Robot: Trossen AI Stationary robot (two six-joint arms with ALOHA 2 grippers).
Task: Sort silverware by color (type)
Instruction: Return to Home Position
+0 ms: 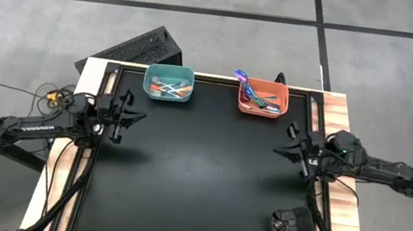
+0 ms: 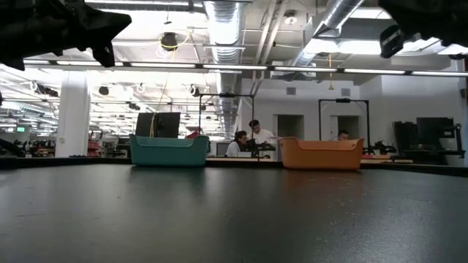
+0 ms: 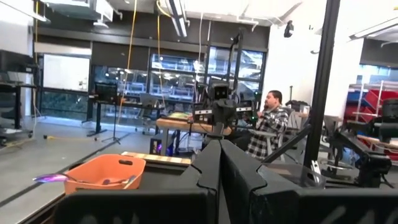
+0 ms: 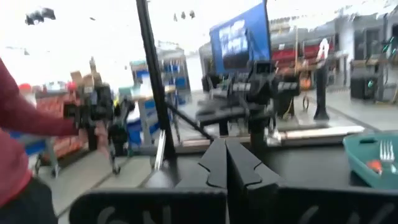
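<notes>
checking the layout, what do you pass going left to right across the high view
left tool, shut → teal square plastic bin → orange square plastic bin → right tool, shut

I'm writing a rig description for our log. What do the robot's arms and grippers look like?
Both arms are dark, jointed links. The left arm carries white TROSSEN lettering; the right arm shows none I can read. The left gripper and right gripper each end in two dark, angular fingers.
</notes>
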